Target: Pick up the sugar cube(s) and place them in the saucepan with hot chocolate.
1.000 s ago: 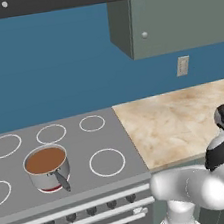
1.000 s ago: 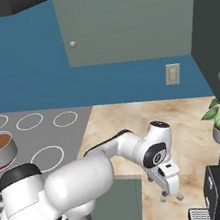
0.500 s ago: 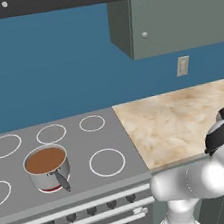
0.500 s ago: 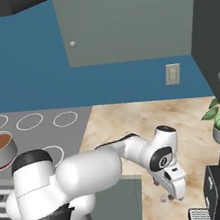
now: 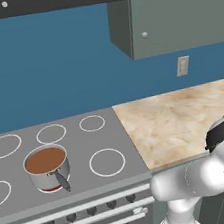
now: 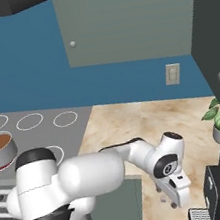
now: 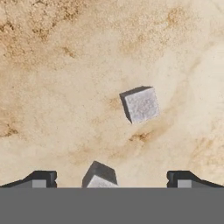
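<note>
With its jaws spread wide and empty, the gripper (image 7: 109, 179) hung over a sugar cube (image 7: 100, 176) at bottom centre, so a straight, centred descent before closing looked wisest; the saucepan with hot chocolate (image 5: 47, 168) sat lower left.

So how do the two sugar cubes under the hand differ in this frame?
The upper sugar cube shows whole, well ahead of the open pincer; the lower sugar cube is cut off at the frame's bottom, between the fingertips. The two face different ways. Both are pale grey and lie on the marble counter.
</note>
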Tool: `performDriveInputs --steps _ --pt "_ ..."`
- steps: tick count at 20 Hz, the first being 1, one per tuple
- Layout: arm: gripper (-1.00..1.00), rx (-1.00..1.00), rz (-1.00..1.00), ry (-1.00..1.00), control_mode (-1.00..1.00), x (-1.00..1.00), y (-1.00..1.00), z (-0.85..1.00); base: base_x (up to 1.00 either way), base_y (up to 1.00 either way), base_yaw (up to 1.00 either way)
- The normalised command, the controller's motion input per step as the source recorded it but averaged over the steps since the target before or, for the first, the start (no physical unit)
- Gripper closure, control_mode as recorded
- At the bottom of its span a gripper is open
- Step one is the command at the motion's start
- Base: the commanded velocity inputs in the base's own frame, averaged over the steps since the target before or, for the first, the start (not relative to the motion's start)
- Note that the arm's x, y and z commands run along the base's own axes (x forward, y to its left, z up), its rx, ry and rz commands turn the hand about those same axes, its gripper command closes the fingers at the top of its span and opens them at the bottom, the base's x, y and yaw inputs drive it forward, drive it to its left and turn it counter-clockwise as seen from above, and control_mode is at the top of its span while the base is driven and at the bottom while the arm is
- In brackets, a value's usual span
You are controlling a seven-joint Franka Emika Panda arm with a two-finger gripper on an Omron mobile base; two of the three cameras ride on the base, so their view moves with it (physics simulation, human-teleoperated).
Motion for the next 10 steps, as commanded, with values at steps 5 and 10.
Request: performDriveInputs --steps 5,10 --pt "-1.00 0.02 0.00 -0.05 -1.00 -0.15 0.00 0.00 0.00 0.00 0.00" --pt "-1.00 0.00 0.00 -0.04 -1.00 0.02 0.01 0.00 0.00 0.00 0.00"
